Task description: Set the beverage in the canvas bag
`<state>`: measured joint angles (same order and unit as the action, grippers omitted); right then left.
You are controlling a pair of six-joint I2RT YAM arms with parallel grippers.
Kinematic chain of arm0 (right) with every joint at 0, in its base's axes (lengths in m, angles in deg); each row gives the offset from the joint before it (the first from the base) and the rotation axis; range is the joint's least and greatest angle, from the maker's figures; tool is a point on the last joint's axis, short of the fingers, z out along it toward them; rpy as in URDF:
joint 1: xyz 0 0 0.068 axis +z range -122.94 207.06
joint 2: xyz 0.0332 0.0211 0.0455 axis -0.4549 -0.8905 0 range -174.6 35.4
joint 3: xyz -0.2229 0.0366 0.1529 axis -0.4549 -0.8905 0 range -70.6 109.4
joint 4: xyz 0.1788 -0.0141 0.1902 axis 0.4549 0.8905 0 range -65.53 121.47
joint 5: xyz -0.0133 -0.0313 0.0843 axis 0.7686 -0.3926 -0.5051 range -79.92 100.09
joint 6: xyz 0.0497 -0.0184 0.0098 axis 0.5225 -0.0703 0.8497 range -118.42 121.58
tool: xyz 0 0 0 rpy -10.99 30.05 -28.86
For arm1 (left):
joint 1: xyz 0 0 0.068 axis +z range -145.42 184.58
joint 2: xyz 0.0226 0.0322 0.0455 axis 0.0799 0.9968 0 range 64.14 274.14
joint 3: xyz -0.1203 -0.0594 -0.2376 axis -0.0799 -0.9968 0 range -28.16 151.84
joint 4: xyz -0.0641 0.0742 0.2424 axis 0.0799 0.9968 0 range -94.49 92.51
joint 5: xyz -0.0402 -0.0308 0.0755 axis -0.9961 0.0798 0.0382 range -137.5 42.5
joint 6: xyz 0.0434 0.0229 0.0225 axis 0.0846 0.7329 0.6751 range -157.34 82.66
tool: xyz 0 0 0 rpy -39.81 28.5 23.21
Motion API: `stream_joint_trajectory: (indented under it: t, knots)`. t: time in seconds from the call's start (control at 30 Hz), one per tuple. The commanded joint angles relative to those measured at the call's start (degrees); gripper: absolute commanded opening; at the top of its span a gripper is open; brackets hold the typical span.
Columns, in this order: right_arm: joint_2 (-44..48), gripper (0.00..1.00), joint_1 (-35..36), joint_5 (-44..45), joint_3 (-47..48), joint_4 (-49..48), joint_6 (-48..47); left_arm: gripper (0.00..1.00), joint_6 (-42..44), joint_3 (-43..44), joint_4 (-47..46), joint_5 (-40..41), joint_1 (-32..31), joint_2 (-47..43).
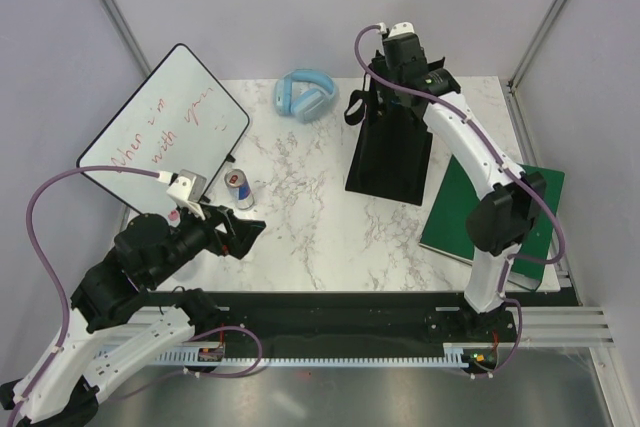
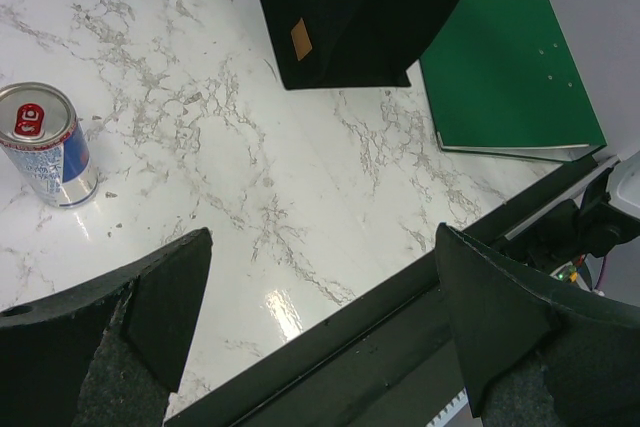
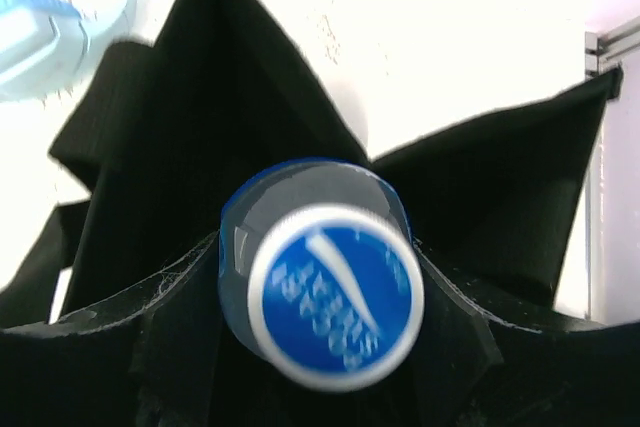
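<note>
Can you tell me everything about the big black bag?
The black bag is tall, soft-looking dark fabric, standing upright on the marble table, back right. A loop handle hangs from its top edge, and a small tan label sits on one side. Its mouth gapes open, and the right gripper holds a blue-capped bottle right at it.

left gripper [image 2: 322,247] spread wide at 6 o'clock; can [image 2: 45,142] at 9, black bag [image 2: 350,7] at 12, green book [image 2: 510,77] at 2.
</note>
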<state>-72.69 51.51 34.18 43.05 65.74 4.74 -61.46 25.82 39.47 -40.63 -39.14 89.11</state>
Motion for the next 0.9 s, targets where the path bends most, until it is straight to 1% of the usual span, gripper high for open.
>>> stream_joint_trajectory:
  t: [0.0, 0.13, 0.3, 0.43, 0.63, 0.7, 0.87]
  knots:
    - [-0.54, 0.0, -1.16, -1.95, 3.16, -11.47, 1.85, 1.0, -0.49, -0.45, -2.31, -0.19, 0.13, 0.34]
    - [-1.59, 0.0, -1.59, -3.35, 1.76, -15.08, 1.76, 1.0, -0.49, -0.71, -2.39, -0.19, 0.13, 0.52]
    - [-2.82, 0.0, -2.03, -3.53, 0.53, -15.0, 2.55, 1.0, -0.4, -0.54, -2.39, -0.02, 0.13, 0.25]
    - [-3.18, 0.0, -2.39, -3.79, -2.8, -14.82, 3.96, 1.0, -0.58, -0.71, -2.39, 0.16, 0.13, 0.08]
    - [-1.07, 0.0, -2.47, -4.23, -7.47, -14.82, 5.63, 1.0, -0.67, -0.98, -2.39, -0.28, 0.13, 0.34]
    - [-0.37, 0.0, -2.39, -4.41, -7.65, -14.82, 6.07, 1.0, -0.75, -0.98, -2.39, -0.19, 0.13, 0.08]
    - [0.87, 0.0, -2.39, -5.29, -4.14, -14.82, 5.54, 1.0, -0.32, -0.63, -2.31, -0.46, 0.13, 0.43]
